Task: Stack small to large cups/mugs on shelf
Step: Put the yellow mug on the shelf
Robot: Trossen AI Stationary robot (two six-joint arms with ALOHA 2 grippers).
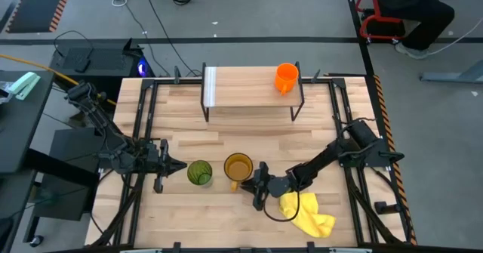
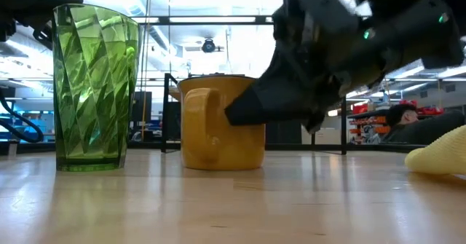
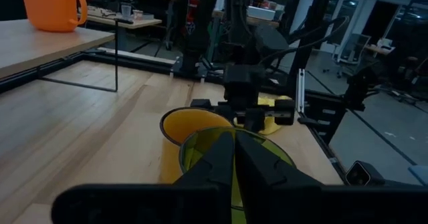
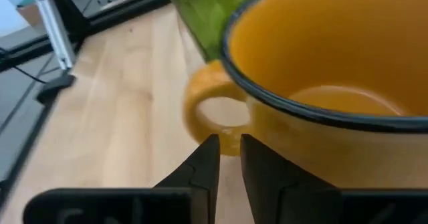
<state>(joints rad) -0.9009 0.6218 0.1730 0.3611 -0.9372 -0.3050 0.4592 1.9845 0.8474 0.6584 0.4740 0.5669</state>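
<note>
The green tumbler (image 1: 199, 172) and the amber mug (image 1: 238, 167) stand upright side by side on the table near its front. The mug's handle (image 1: 234, 185) faces the near edge. The small orange cup (image 1: 286, 78) stands on the right end of the shelf (image 1: 241, 88), a light plank on black legs at the table's far side. My left gripper (image 1: 181, 168) is shut and level, its tips right at the tumbler's left side (image 3: 200, 144). My right gripper (image 4: 229, 147) comes in slanting down from the right, its fingers a narrow gap apart, right at the mug's handle (image 4: 210, 114). My left gripper points its shut tips at the green tumbler's left side, at about rim height or above; I cannot tell whether they touch it. My right gripper has its fingertips (image 4: 207, 150) at the outer curve of the mug's handle (image 4: 229, 141); I cannot tell whether they touch it. The mug stands flat on the table.
A crumpled yellow cloth (image 1: 306, 214) lies under the right arm near the table's front right. Black rails (image 1: 143, 117) run along both table sides. Bare wood lies between the cups and the shelf. A person sits beyond the far right corner (image 1: 411, 11).
</note>
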